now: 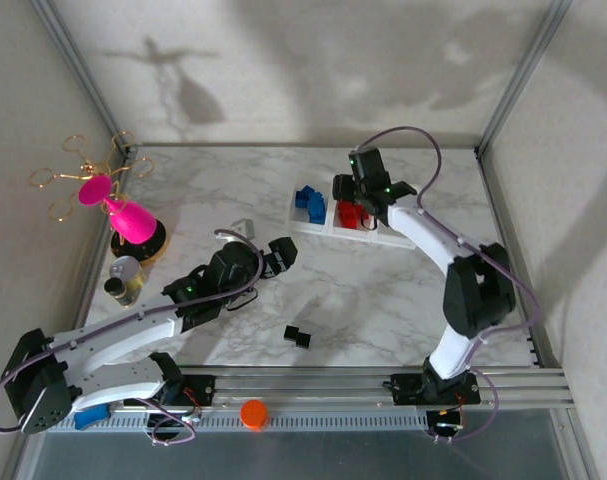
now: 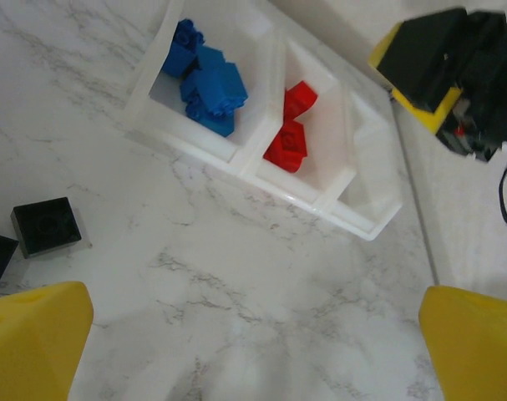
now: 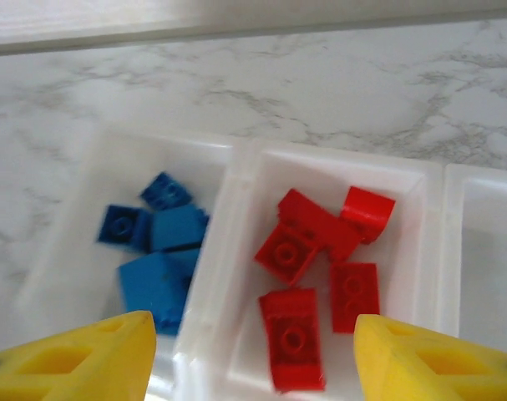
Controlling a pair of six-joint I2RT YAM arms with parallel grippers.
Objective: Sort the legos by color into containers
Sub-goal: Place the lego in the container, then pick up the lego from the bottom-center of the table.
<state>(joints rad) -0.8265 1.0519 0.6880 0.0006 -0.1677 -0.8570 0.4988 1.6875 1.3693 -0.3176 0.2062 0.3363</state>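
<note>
Left gripper (image 1: 275,256) hung high over the marble table (image 1: 203,190), its yellow fingers spread as wide as they go, with nothing between them.

Two black bricks (image 1: 298,336) lay loose on the table at about 5 o'clock from that gripper, touching or nearly touching each other and well apart from the bins. They looked like the only legos left unsorted.

The bin row (image 2: 307,205) sat at 12 o'clock from the black pair. Its left bin held the blue bricks (image 3: 157,242) in a heap. The middle bin held the red bricks (image 3: 316,242), about five of them, scattered and tilted.

Right gripper (image 3: 257,368) hovered directly over the middle bin, its fingers apart, neither one touching a brick.

The right-hand bin (image 3: 487,251) showed a bare floor — presumably meant for black.

Handling, as a judgement: the bricks are hard, light, smooth plastic, likely to skid or tip on the slick marble if nudged. Best hold would be across two flat opposite side walls — not corner to corner — taking one brick at a time and squaring the fingers to it first.
</note>
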